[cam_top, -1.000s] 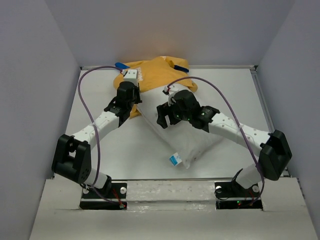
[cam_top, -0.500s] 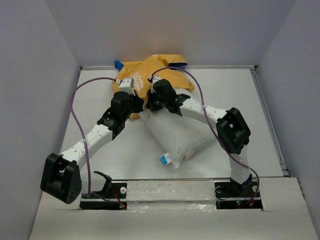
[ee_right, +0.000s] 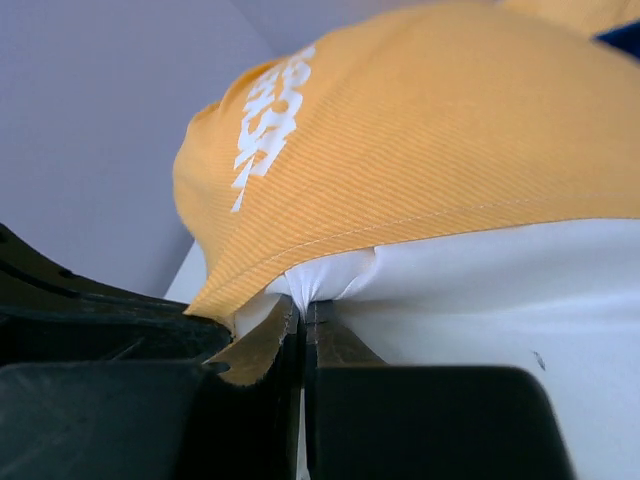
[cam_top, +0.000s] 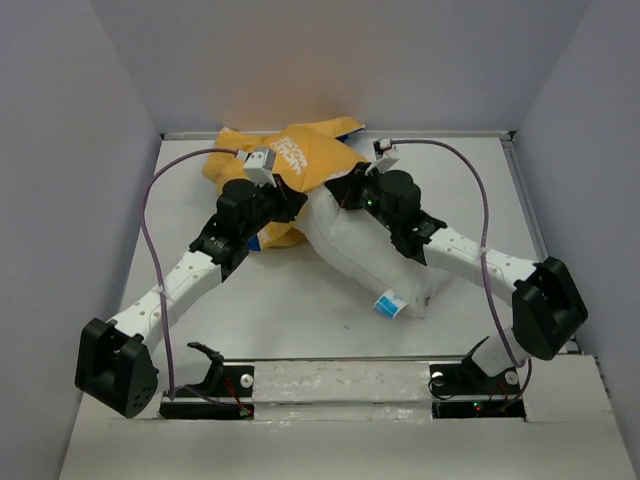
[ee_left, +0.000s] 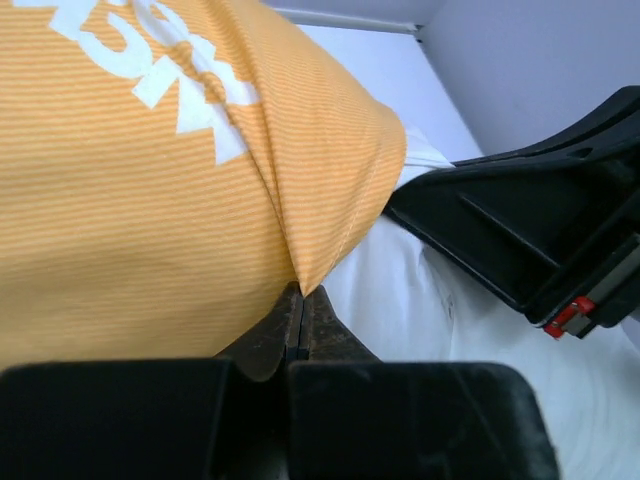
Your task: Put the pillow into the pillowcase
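Observation:
The mustard-yellow pillowcase (cam_top: 300,160) with white lettering lies bunched at the back of the table, a bit of its blue face (cam_top: 257,241) showing under my left arm. The white pillow (cam_top: 365,250) runs diagonally from it toward the front right, its blue-and-white tag (cam_top: 388,305) at the near end. The pillow's far end sits under the pillowcase's hem. My left gripper (ee_left: 302,292) is shut on the pillowcase (ee_left: 150,200) hem. My right gripper (ee_right: 306,302) is shut on a pinch of pillow (ee_right: 520,280) fabric just below the pillowcase (ee_right: 420,150) edge. The two grippers (cam_top: 290,205) (cam_top: 345,190) are close together.
Grey walls close in the table on the left (cam_top: 70,200), back and right (cam_top: 590,200). A raised rim (cam_top: 440,133) runs along the table's back edge. Purple cables (cam_top: 150,230) arc over each arm. The right arm's black body (ee_left: 540,230) fills the right of the left wrist view.
My right gripper went from open to shut on the pillow's fabric near the pillowcase opening. The pillow's near end swung right. The pillowcase spread out toward the left and now covers more of the pillow.

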Controlling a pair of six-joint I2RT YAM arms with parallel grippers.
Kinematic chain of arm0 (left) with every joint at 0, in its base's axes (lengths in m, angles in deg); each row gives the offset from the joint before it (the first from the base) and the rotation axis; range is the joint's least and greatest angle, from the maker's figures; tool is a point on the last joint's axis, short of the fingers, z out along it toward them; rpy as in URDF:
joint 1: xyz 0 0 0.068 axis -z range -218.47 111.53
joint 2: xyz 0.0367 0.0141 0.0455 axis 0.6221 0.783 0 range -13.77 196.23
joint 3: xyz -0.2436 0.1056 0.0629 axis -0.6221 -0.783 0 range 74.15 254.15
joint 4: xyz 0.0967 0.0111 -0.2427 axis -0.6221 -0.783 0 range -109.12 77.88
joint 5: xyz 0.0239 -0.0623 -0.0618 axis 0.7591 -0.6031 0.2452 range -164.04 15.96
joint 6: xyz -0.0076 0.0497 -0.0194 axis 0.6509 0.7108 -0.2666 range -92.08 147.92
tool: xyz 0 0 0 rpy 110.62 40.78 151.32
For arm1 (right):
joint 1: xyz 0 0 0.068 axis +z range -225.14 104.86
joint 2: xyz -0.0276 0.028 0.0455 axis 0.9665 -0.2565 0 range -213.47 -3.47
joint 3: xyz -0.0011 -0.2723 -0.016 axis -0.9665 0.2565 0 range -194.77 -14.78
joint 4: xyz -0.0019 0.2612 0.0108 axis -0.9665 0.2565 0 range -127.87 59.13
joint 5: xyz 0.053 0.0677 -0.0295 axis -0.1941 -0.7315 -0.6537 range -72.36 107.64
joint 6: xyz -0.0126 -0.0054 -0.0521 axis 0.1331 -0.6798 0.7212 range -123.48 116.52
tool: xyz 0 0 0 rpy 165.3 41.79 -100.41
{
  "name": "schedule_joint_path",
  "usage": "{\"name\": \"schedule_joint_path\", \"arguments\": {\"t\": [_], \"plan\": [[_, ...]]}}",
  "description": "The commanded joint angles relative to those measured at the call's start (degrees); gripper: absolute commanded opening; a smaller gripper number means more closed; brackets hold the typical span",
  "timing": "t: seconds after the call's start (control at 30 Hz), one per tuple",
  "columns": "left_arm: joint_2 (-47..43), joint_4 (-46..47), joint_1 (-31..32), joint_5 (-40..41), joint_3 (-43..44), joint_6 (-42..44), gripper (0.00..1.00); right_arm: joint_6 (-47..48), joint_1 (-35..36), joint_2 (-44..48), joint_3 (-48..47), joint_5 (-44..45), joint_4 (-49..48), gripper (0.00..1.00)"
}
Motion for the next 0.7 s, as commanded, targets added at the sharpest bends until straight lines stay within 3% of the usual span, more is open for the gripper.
{"name": "schedule_joint_path", "arguments": {"t": [0.0,0.17,0.2,0.33,0.47,0.53,0.67], "plan": [[-1.17,-3.23,1.50,-8.10,6.33,-2.11,0.00,-1.37,0.16,4.82,-0.03,12.66,-22.94,0.00],[0.41,-3.32,8.61,-9.16,14.87,-3.43,0.00,-4.52,4.74,-13.10,-5.03,12.67,-18.55,0.00],[-0.46,-2.10,9.05,-9.59,14.71,-4.13,0.00,-8.45,4.74,-17.92,-6.61,12.05,-17.50,0.00],[-4.33,4.93,8.36,-11.09,7.16,-9.14,0.00,-8.66,6.41,-23.93,-13.03,14.06,-9.95,0.00],[-6.09,16.94,8.00,-12.41,-4.35,-18.79,0.00,-15.68,5.02,-22.55,-13.40,18.64,-4.22,0.00],[-7.66,17.16,8.00,-10.14,-8.29,-19.17,0.00,-20.42,1.87,-19.74,-10.51,17.42,-6.57,0.00],[-12.67,12.78,7.91,-6.19,-11.92,-16.54,0.00,-18.87,-2.54,-8.33,0.19,18.10,-16.06,0.00]]}}
